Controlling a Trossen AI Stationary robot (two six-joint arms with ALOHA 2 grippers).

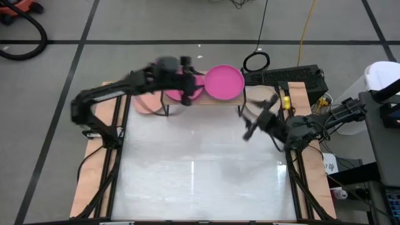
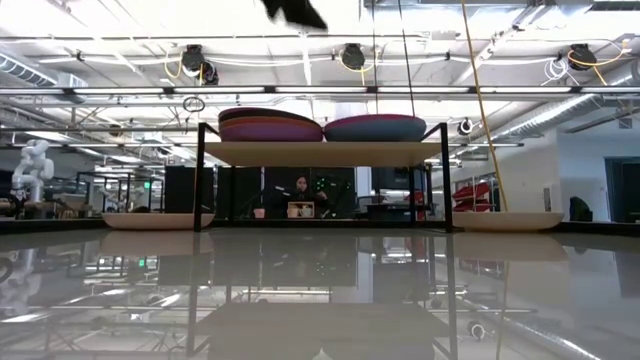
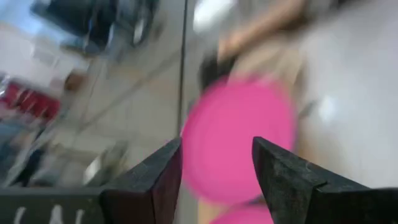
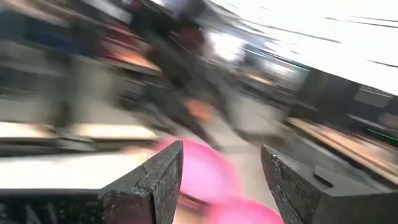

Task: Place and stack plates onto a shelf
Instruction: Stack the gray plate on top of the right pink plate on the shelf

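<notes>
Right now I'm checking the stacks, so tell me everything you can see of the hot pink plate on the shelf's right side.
The hot pink plate is round, plain and shallow with a raised rim, smooth like plastic. It lies flat on a blue plate on the right half of the light-wood shelf, beside the stack under the left tool. Neither tool touches it.

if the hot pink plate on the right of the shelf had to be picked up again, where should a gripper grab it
Grip the round hot pink plate at its rim, coming from the table side or the right, hedged. It lies flat on a blue plate on the light-wood shelf, so only the thin edge offers a pinch. Its left edge meets the other stack, where the left gripper hovers. The right gripper, half open, is no nearer.
</notes>
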